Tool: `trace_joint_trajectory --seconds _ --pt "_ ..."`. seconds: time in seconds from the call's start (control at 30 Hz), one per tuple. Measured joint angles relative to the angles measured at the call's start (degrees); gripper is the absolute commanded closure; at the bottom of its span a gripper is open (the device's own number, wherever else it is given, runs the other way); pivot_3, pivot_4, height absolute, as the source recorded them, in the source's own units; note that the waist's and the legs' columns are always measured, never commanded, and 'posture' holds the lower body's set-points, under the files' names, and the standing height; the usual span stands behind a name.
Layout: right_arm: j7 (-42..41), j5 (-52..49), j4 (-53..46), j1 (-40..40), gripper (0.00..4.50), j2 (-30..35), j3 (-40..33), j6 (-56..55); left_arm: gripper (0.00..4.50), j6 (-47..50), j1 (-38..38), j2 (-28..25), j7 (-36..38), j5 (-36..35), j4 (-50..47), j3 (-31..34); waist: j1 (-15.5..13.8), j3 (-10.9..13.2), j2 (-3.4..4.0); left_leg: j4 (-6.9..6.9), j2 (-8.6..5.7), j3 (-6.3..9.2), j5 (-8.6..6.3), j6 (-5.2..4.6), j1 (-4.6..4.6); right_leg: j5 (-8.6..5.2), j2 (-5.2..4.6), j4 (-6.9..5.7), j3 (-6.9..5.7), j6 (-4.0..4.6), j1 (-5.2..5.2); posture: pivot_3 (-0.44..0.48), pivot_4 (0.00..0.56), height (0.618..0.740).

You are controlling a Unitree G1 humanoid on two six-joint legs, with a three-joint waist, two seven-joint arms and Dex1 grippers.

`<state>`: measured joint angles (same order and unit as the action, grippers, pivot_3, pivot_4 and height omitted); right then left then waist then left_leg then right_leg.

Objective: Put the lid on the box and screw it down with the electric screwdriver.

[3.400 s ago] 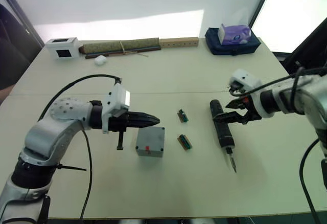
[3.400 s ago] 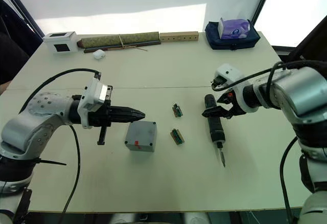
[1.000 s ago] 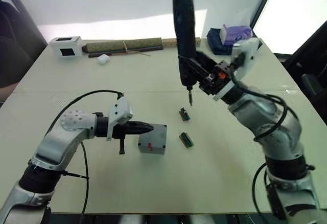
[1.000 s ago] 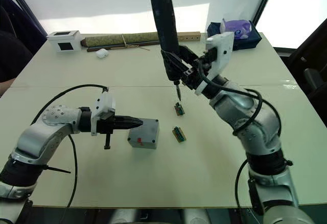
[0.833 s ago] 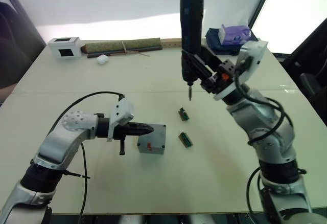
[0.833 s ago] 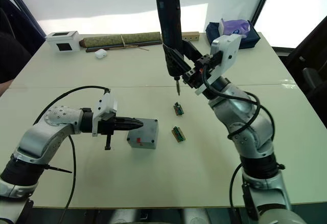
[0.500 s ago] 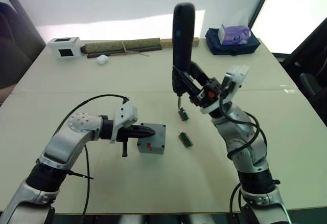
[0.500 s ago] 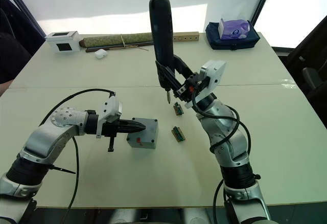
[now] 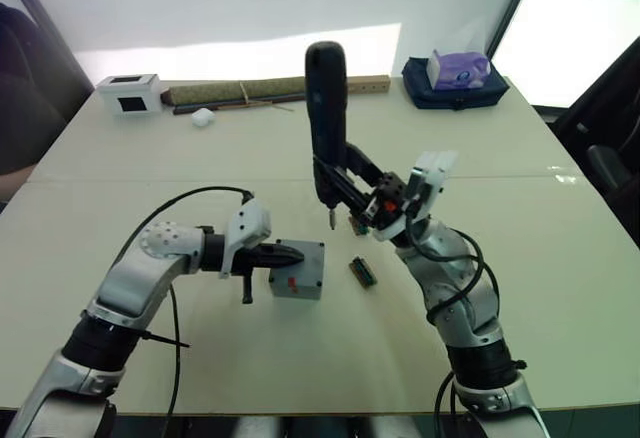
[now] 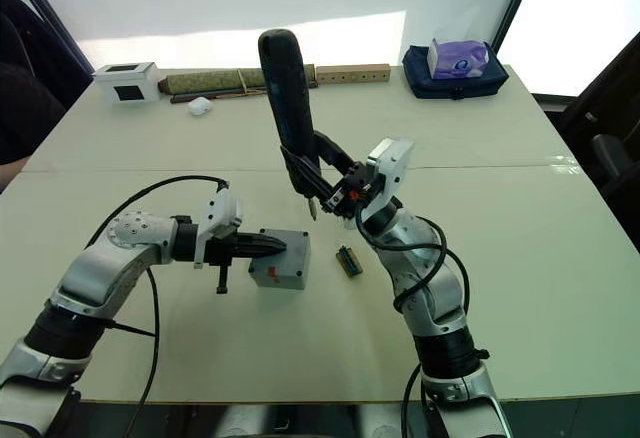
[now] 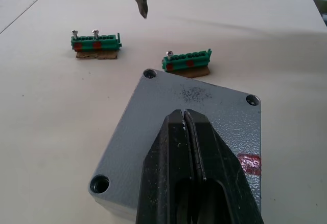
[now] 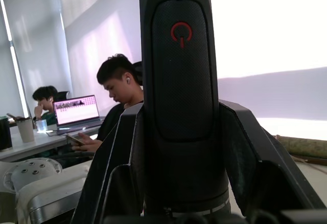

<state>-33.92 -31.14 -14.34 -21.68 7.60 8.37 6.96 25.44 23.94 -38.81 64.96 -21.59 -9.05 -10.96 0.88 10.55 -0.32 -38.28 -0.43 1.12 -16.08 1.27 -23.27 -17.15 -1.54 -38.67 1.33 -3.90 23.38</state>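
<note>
The grey box (image 9: 296, 272) stands mid-table, red mark on its near side. The lid (image 11: 153, 127) covers its top, with screw holes at the corners. My left gripper (image 9: 296, 254) is shut, its fingertips (image 11: 184, 116) lying on the lid. My right gripper (image 9: 345, 186) is shut on the electric screwdriver (image 9: 324, 108) and holds it upright. The bit (image 9: 332, 222) points down, hanging in the air just right of the box's far right corner and above the table. In the right wrist view the screwdriver (image 12: 181, 81) stands between the fingers (image 12: 115, 152).
Two small green circuit pieces (image 9: 363, 271) (image 11: 96, 42) lie right of the box. Along the far edge are a white box (image 9: 126, 91), a rolled mat (image 9: 240, 90), a wooden block (image 9: 365, 82) and a tissue box (image 9: 458, 66). People (image 12: 120, 101) sit at a laptop beyond.
My right arm has picked the screwdriver up from the table right of the green pieces, raised it upright and carried it left to beside the box. The left gripper has stayed shut and come down onto the lid.
</note>
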Motion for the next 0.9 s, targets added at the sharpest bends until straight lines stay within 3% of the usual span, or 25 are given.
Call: trace_joint_trajectory --seconds 0.9 --pt "-5.91 2.81 8.76 -0.81 2.87 -3.14 -0.42 -3.63 4.5 1.81 -0.34 -0.71 -0.23 -0.21 -1.24 0.46 0.17 0.0 0.0 -0.01 -0.01 0.01 0.07 0.11 0.09 -0.01 0.01 -0.26 0.02 0.01 0.03 0.0 0.15 0.74"
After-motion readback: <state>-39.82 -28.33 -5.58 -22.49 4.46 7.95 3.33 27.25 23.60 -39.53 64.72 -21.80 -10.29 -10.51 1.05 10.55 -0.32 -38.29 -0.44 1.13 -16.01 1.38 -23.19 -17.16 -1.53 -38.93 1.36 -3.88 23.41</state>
